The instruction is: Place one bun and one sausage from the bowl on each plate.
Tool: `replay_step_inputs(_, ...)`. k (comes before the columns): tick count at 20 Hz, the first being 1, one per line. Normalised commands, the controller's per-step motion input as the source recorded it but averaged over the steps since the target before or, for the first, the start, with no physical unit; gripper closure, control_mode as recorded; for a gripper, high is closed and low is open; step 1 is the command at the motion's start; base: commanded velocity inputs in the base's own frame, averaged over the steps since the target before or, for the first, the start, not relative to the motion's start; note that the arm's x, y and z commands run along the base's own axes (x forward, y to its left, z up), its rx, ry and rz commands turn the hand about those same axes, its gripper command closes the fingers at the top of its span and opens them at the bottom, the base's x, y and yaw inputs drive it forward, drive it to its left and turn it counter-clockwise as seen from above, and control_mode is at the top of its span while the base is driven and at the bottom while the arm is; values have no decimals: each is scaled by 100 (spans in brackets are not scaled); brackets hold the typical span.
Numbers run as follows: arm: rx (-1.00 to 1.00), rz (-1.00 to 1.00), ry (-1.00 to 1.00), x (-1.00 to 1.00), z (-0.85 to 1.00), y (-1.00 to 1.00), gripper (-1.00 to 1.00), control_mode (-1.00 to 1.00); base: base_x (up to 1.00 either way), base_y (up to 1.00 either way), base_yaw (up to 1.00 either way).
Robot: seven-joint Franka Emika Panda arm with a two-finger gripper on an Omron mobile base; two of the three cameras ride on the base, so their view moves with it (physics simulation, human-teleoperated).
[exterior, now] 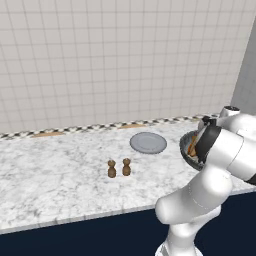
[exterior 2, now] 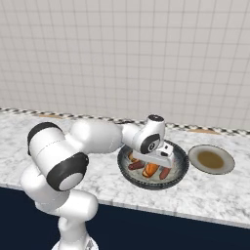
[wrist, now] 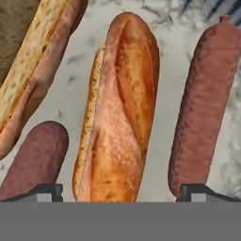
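The gripper (wrist: 120, 190) stands wide apart, holding nothing, inside the speckled bowl (exterior 2: 181, 168). Between its fingers (wrist: 44, 192) lies a crusty, split bun (wrist: 120, 113); smooth reddish sausages (wrist: 202, 103) flank it.

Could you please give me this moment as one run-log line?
phase: reaching for bun | gripper: open, straddling middle bun in bowl | held: nothing | plates: no food yet

bowl (exterior: 186, 148): mostly hidden behind arm in left base view.
second bun (wrist: 33, 66): cut by hand view's left edge.
shakers (exterior: 119, 168): too small to tell apart.
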Motion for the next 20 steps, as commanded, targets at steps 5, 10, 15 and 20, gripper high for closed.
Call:
replay_step_inputs(5,0,0,0,15,-23,0,-100,-100,0,0,0)
replay_step_inputs(10,0,0,0,17,-30,0,-100,-100,0,0,0)
replay_step_inputs(15,0,-1,-2,2,-10,3,-100,-100,0,0,0)
replay_step_inputs(20,0,0,0,0,0,0,100,-100,0,0,0)
